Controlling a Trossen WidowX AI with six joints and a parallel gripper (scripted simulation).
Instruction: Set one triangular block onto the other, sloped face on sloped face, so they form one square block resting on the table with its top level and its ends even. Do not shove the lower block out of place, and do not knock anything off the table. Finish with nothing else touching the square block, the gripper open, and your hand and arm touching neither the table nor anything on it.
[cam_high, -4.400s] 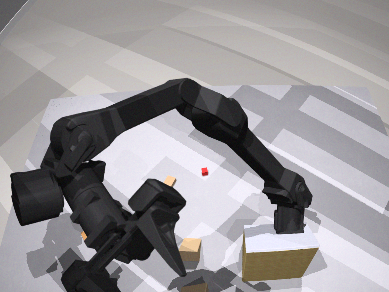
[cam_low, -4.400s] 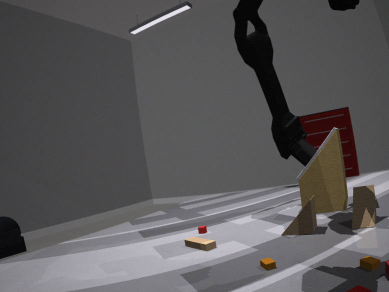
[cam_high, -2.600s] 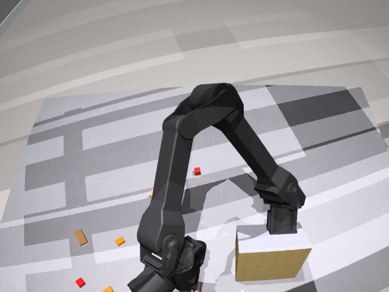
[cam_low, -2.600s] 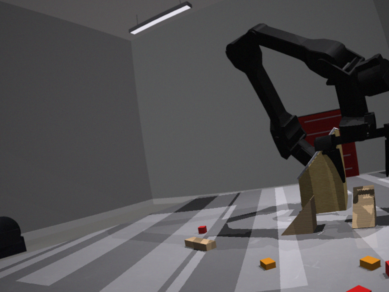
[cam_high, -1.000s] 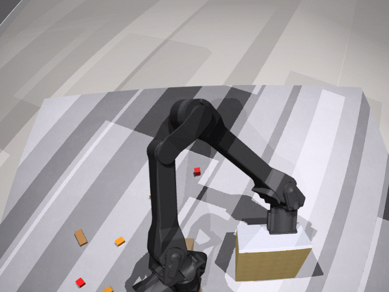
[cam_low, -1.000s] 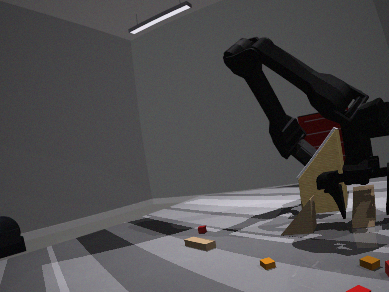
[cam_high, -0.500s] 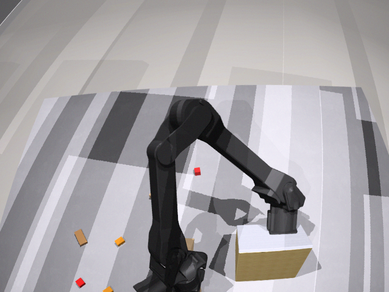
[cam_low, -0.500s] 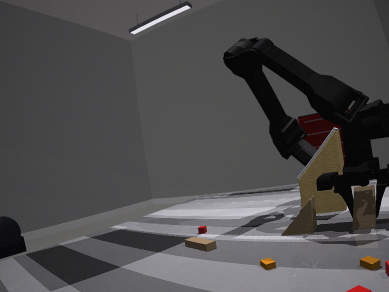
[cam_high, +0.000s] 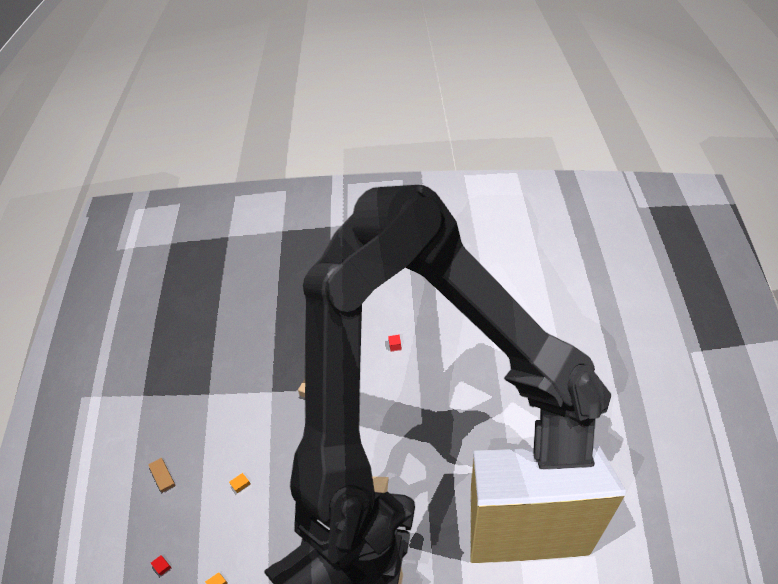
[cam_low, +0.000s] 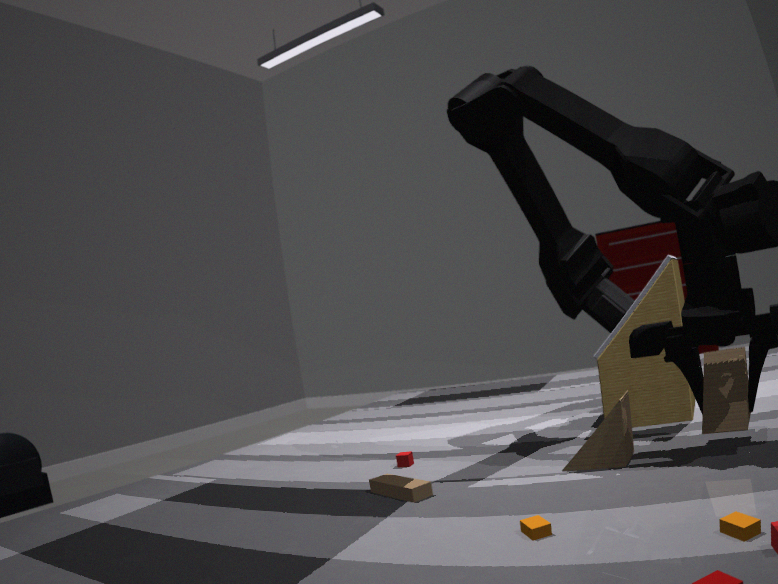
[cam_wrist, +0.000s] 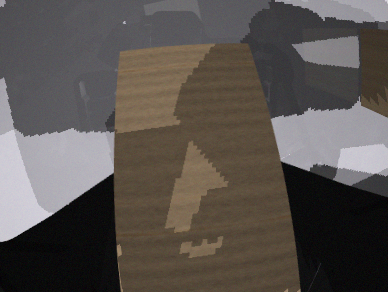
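A lit ceiling lamp (cam_low: 321, 37) hung at the upper left of the exterior view, above plain grey walls (cam_low: 138, 207) meeting in a corner.

matte black arm (cam_high: 487, 301) (cam_low: 568, 116), chunky rounded joints, straight faceted links, black claw (cam_low: 725, 383) (cam_wrist: 193, 171) with tapering fingers

From here the arm hides most of one triangular block (cam_high: 380, 484) in the top view. The gripper (cam_low: 727, 370) is cut off by the exterior view's right edge, and so is a red cube (cam_low: 774, 536). The wrist view's lower edge crops the held block (cam_wrist: 200, 200).
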